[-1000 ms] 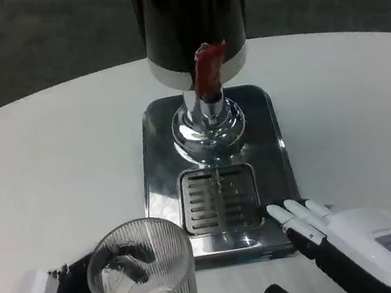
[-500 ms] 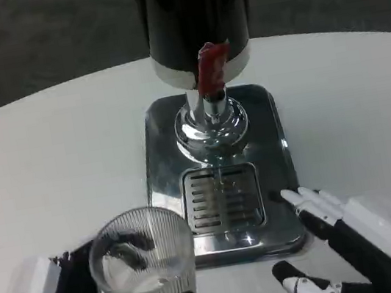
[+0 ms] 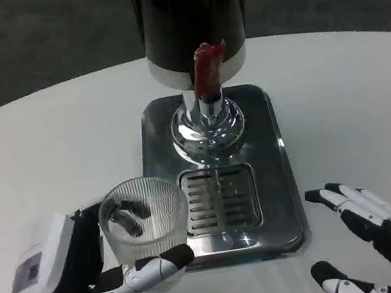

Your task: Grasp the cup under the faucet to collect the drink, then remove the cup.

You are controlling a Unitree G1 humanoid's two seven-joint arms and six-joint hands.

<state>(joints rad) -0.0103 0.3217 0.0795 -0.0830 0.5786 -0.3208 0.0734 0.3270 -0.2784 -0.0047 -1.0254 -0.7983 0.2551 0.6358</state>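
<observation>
We find the clear ribbed glass cup point(image 3: 145, 225) in the lower left of the frame, upright and apparently empty, at the left edge of the mirrored steel drip tray point(image 3: 158, 145). Our left hand point(image 3: 89, 271) wraps it: dark fingers show through the glass on the far side and a white-and-black thumb curls across its near base, a grip that keeps the open mouth level for filling. The cup sits left of and nearer to us than the slotted grille point(image 3: 220, 198), so we judge it not yet under the red-handled chrome faucet point(image 3: 205, 78), which hangs from the black dispenser point(image 3: 189, 13) at top centre. Our right hand point(image 3: 372, 226), in the lower right, holds nothing, fingers spread toward the tray, likely free to work the tap. The dispenser and its tray rest on the white table point(image 3: 47, 148).
</observation>
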